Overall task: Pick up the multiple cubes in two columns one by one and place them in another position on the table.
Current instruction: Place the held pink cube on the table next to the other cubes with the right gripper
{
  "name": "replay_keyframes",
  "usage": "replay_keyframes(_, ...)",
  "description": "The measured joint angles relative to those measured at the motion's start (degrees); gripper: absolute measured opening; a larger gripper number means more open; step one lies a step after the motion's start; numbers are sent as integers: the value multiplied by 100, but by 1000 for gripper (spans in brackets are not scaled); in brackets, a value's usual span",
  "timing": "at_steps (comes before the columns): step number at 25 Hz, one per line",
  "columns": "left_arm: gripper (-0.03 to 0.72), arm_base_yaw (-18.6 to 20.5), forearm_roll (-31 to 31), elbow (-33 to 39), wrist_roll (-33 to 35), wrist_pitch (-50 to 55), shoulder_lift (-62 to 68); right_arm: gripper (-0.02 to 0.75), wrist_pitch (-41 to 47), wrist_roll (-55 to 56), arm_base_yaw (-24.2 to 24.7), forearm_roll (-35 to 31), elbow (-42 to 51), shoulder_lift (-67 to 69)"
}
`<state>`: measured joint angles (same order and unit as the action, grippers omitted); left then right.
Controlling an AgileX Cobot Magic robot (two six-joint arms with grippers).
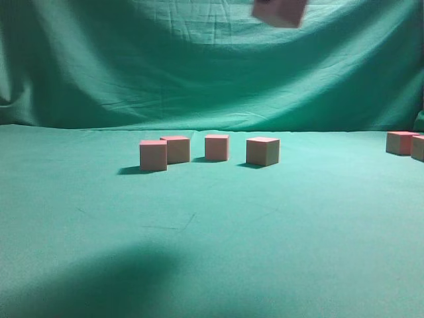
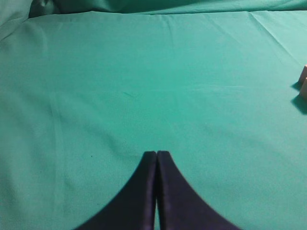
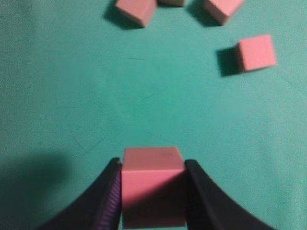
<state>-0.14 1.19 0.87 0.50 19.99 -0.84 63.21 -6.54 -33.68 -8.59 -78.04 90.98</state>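
Several pink cubes stand on the green cloth. In the exterior view there are cubes at the left (image 1: 153, 155), behind it (image 1: 176, 149), in the middle (image 1: 216, 147) and at the right (image 1: 262, 151). Two more sit at the far right edge (image 1: 401, 142). My right gripper (image 3: 151, 164) is shut on a pink cube (image 3: 152, 187) and holds it high above the table. That held cube shows at the top of the exterior view (image 1: 279, 12). My left gripper (image 2: 156, 154) is shut and empty over bare cloth.
The right wrist view shows one cube apart on the right (image 3: 255, 52) and others at the top edge (image 3: 135, 10) (image 3: 223, 8). Two cubes peek in at the left wrist view's right edge (image 2: 303, 90). A green cloth backdrop (image 1: 199, 66) hangs behind the table.
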Motion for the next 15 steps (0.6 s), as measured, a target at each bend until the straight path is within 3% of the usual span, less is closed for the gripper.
replay_keyframes(6,0,0,0,0,0,0,0,272,-329,-173,-867,0,-126,642)
replay_keyframes(15,0,0,0,0,0,0,0,272,303,-177,-1001,152,-1910,2379)
